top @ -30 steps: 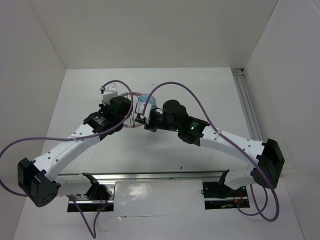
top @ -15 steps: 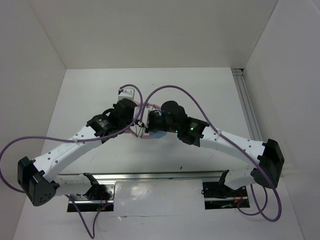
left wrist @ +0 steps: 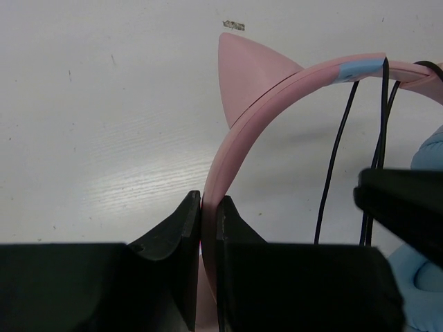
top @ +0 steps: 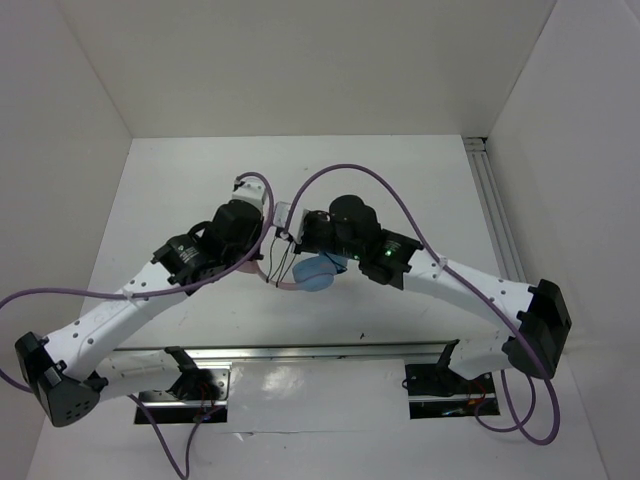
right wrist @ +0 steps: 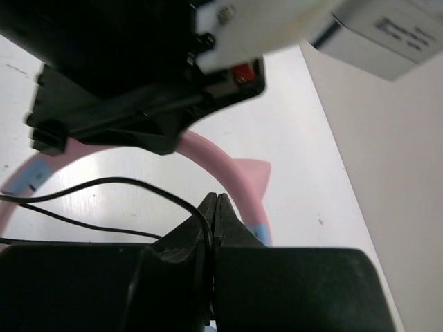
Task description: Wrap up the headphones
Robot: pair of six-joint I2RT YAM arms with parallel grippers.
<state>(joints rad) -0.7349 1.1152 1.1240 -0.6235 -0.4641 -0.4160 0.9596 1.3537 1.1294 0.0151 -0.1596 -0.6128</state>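
Observation:
The headphones are held above the table's middle between both arms. In the top view a light blue ear cup (top: 318, 270) and a bit of pink headband (top: 268, 277) show below the wrists. My left gripper (left wrist: 208, 200) is shut on the pink headband (left wrist: 232, 149), just below a cat-ear point (left wrist: 243, 76). Loops of thin black cord (left wrist: 333, 166) hang over the headband. My right gripper (right wrist: 215, 200) is shut on the black cord (right wrist: 124, 183), close in front of the headband (right wrist: 225, 166). In the top view the left gripper (top: 262, 238) and the right gripper (top: 290, 230) almost touch.
Thick purple cables (top: 370, 185) arch over both arms. White walls close in the table at the back and sides. A metal rail (top: 495, 210) runs along the right edge. The left gripper's body (right wrist: 138, 90) fills the top of the right wrist view.
The headphones have swung down and toward me: the blue ear cup, earlier up between the wrists, now hangs below the right wrist. The left arm has shifted with them.

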